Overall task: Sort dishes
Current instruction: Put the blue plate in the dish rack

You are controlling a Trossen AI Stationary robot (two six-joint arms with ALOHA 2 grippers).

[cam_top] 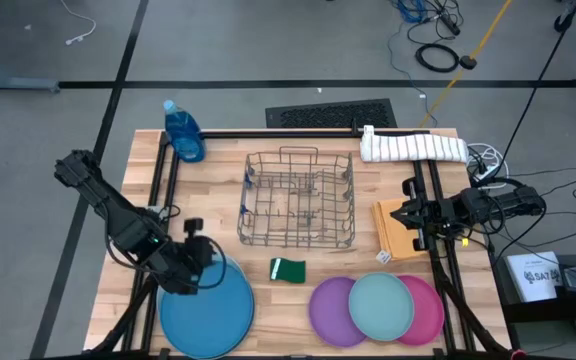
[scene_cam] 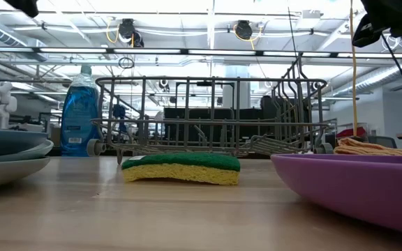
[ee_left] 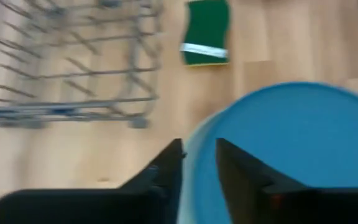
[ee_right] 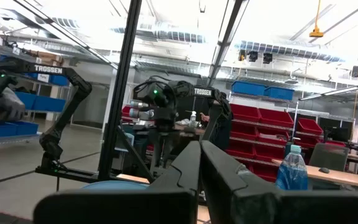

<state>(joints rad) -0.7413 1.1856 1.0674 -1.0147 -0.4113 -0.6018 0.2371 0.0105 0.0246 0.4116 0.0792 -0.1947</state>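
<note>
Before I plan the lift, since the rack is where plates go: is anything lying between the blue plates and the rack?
Nothing visible blocks it. The left tool is well above the rim of the blue plates; bare wood lies between them and the rack. The green sponge sits off to the side, below the rack's front.

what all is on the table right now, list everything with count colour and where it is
large round blue plastic plates: three stacked, deep blue on top, front left
small round plastic plates: three overlapping, front right; purple, teal on top, pink
green sponge: one, green with a yellow underside, just in front of the rack
grey wire rack: one, table centre
blue dish soap bottle: one, back left corner
white striped towel: one, rolled, back right
tan folded cloth: one, right of the rack
left gripper: fingers apart, well above the back rim of the blue plates
right gripper: shut, holding nothing, above the tan cloth
</note>
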